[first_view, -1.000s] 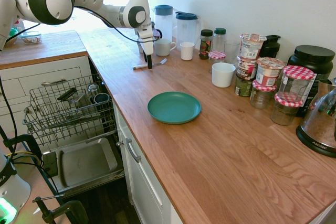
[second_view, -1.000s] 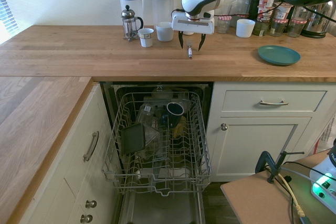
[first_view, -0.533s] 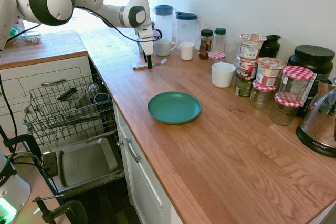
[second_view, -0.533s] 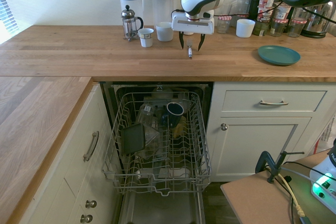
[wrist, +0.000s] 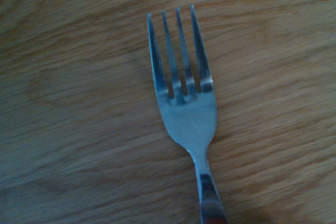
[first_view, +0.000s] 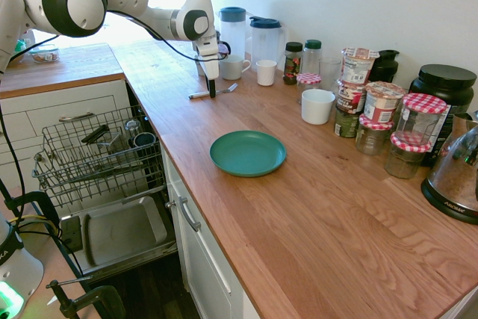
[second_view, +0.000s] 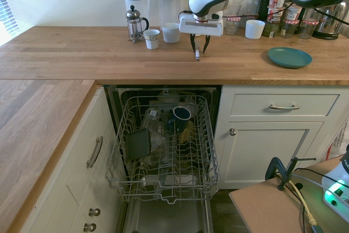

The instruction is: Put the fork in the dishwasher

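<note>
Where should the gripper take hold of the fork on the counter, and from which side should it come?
Probably at mid-handle, from straight above. The fork lies flat on the wooden countertop, so only its narrow handle gives two free edges for the fingers. The gripper already points down over it, jaws still well above the counter.

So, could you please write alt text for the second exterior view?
A white robot arm's gripper points down over a fork lying on a wooden counter. Below, the dishwasher stands open, its wire rack pulled out.
</note>
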`<state>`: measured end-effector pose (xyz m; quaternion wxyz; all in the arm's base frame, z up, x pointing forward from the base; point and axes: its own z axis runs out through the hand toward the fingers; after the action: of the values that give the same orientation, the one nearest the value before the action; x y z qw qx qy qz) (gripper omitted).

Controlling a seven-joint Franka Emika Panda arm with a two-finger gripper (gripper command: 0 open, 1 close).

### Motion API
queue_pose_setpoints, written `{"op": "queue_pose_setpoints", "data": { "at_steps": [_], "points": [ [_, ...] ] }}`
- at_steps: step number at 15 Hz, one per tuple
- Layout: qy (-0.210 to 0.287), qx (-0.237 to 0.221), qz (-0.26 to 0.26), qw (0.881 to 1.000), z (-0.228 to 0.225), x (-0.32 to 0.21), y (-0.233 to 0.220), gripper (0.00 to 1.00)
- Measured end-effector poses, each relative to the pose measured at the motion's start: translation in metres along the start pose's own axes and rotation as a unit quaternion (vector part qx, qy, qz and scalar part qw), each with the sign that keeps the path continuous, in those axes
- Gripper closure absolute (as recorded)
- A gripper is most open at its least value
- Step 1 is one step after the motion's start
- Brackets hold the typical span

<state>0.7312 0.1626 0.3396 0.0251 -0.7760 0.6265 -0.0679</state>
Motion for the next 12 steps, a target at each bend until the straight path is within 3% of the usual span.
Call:
{"op": "queue_pose_setpoints", "data": {
  "at_steps": [12],
  "points": [
    [-0.002, 0.002, 0.011, 1.000, -0.002, 0.017, -0.001, 1.00]
  ]
}}
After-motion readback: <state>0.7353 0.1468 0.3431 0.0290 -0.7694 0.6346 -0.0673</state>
